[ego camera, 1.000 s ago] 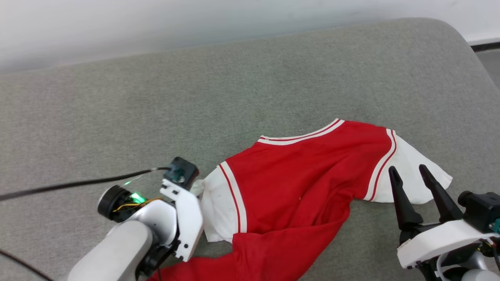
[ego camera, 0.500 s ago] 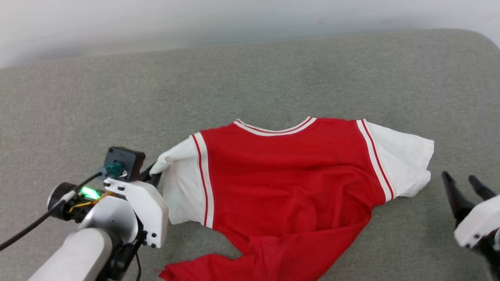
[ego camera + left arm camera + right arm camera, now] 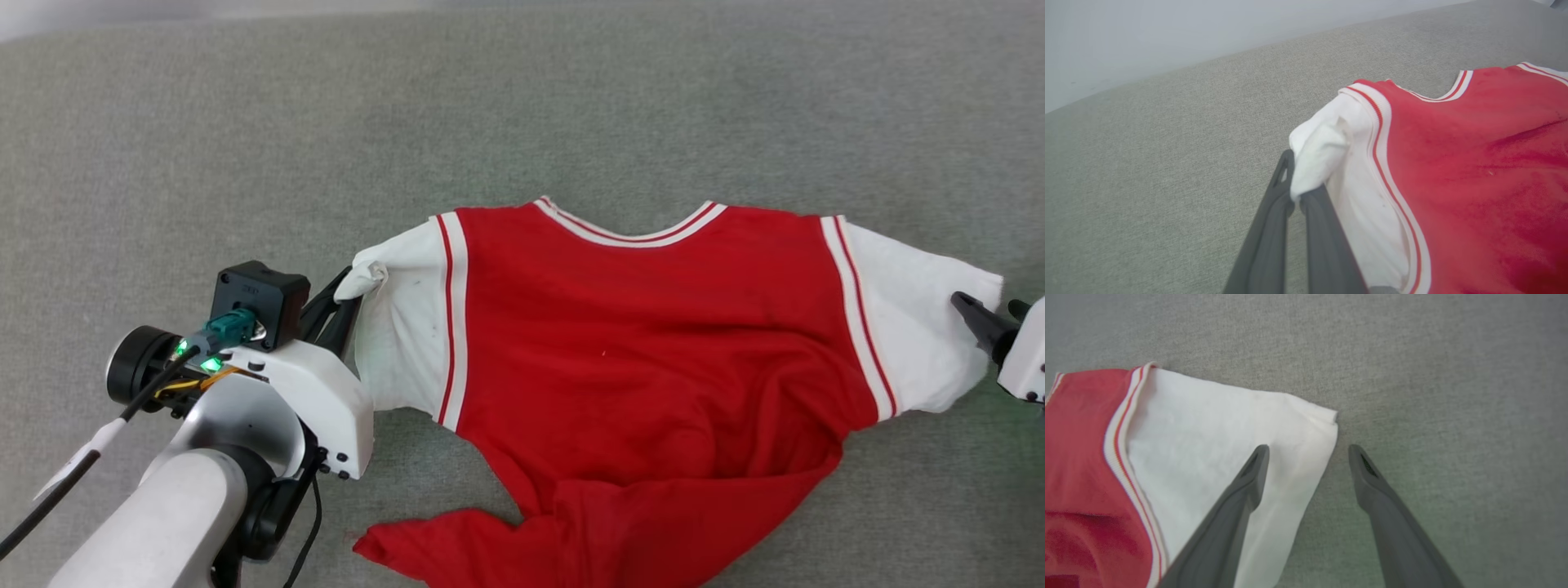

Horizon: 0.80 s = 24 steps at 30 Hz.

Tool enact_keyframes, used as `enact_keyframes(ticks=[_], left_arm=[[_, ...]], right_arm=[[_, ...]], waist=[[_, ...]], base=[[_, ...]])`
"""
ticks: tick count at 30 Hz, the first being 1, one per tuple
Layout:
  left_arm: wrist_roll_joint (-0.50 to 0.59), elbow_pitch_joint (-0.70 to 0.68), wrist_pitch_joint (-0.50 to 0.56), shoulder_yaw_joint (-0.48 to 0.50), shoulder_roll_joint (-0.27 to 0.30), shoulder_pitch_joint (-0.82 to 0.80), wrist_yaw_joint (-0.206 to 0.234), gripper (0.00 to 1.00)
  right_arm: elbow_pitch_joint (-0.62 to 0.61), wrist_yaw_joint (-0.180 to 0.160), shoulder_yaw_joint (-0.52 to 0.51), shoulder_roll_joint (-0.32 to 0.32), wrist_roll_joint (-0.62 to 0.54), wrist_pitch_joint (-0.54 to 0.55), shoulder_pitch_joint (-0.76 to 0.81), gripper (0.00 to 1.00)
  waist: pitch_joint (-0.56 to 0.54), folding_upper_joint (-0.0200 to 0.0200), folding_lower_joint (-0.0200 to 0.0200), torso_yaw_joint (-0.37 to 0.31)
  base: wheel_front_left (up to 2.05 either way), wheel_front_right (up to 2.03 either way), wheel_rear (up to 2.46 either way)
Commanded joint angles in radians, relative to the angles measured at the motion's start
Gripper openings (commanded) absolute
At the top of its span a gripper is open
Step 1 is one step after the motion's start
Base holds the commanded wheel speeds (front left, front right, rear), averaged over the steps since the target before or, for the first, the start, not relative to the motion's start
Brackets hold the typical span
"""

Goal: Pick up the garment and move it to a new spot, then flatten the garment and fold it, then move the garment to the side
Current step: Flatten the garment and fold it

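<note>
Garment (image 3: 645, 351), a red jersey-style shirt with white short sleeves and striped trim, lies spread on a grey upholstered surface (image 3: 245, 122). Its collar points away from the robot and its lower part is bunched and twisted. Left claw (image 3: 347, 286) (image 3: 1294, 192) is clamped tight on the cuff of the garment's left sleeve (image 3: 400, 327), pinching up white cloth. Right claw (image 3: 992, 314) (image 3: 1309, 451) stands wide at the garment's right sleeve (image 3: 1229, 428), one finger over the cloth and the other over bare surface beside the cuff, gripping nothing.
</note>
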Motion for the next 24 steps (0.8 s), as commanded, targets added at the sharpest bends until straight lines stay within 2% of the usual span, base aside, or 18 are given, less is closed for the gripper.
enact_keyframes(ticks=[1, 10, 11, 12, 15, 21, 24], left_arm=[[0.005, -0.003, -0.010, 0.001, -0.005, -0.014, -0.001, 0.00], [-0.011, 0.016, -0.034, -0.001, -0.026, -0.017, -0.009, 0.00], [-0.013, 0.018, -0.036, -0.001, -0.027, -0.017, -0.008, 0.00], [-0.021, 0.021, -0.040, 0.000, -0.031, -0.016, -0.010, 0.00], [-0.032, 0.032, -0.051, 0.007, -0.041, -0.020, -0.011, 0.00], [-0.072, 0.087, -0.113, 0.049, -0.081, -0.051, -0.018, 0.00], [-0.102, 0.126, -0.148, 0.087, -0.102, -0.090, -0.029, 0.00]], right_arm=[[0.027, 0.000, 0.010, -0.005, -0.006, 0.014, -0.027, 1.00], [0.188, 0.000, 0.074, 0.035, -0.002, 0.102, -0.050, 0.98], [0.201, 0.000, 0.079, 0.040, 0.001, 0.111, -0.051, 0.44], [0.211, 0.000, 0.083, 0.046, 0.007, 0.121, -0.054, 0.00], [0.210, 0.000, 0.094, 0.038, 0.011, 0.109, -0.074, 0.00], [0.147, 0.000, 0.107, -0.023, -0.024, 0.016, -0.152, 0.00], [0.122, 0.000, 0.108, -0.027, -0.062, -0.041, -0.187, 0.00]], waist=[[0.030, 0.0000, -0.0001, 0.021], [0.054, 0.0000, -0.0001, 0.026], [0.052, 0.0000, -0.0001, 0.025], [0.049, 0.0000, -0.0001, 0.023], [0.034, 0.0000, -0.0001, 0.017], [-0.018, 0.0000, -0.0001, -0.002], [-0.049, 0.0000, -0.0001, -0.018]], base=[[0.00, 0.00, 0.00], [0.00, 0.00, 0.00], [0.00, 0.00, 0.00], [0.00, 0.00, 0.00], [0.00, 0.00, 0.00], [0.00, 0.00, 0.00], [0.00, 0.00, 0.00]])
